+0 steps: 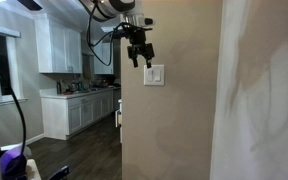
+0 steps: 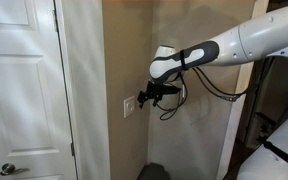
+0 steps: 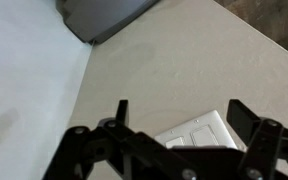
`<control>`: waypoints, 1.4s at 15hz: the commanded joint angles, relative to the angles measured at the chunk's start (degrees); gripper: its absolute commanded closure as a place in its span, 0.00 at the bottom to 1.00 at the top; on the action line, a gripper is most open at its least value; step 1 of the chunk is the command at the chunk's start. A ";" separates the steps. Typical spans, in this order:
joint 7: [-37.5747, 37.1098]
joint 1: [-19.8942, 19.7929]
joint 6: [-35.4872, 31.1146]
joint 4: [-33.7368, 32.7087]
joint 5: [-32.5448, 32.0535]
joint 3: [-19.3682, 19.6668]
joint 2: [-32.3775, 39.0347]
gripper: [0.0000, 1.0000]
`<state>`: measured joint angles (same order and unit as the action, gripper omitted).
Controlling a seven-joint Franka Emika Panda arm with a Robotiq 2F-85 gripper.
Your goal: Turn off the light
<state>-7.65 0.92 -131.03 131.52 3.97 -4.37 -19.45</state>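
As the wrist view looks along the fingers, gripper (image 3: 181,112): black and two-fingered, with the jaws well apart and nothing between them.
Fingers (image 3: 121,112): both tips point mostly down, alongside the wall, and either one could serve as a pusher.
Gripper position: in an exterior view the gripper (image 1: 141,60) hangs just above and beside the switch (image 1: 155,75). Whether they touch cannot be told.
Switch (image 3: 199,135): a small white plate with two rockers side by side, set flush on the wall near its corner. In the wrist view it lies between the fingers, partly hidden by the gripper body. In an exterior view the switch (image 2: 131,105) sits just beside the fingertips.
Handling: judged to be rigid, smooth plastic fixed to the wall, so it is a thing to press, not to grasp.
Contact point: probably the half of a rocker that stands proud, met squarely by one fingertip. Which half that is cannot be made out.
Force: likely light, with short travel and a snap. A glancing push may slide off the slick face.
Wall (image 1: 179,125): plain beige, and unyielding behind the plate.
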 commanded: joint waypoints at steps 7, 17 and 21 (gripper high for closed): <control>0.50 0.38 -8.72 0.81 -0.23 0.35 1.55 0.46; 3.27 0.94 -29.74 0.72 1.86 2.35 11.78 1.00; 4.18 1.68 -35.25 0.85 3.75 2.32 14.32 1.00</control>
<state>-6.76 1.27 -162.27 131.99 4.57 -2.68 -6.51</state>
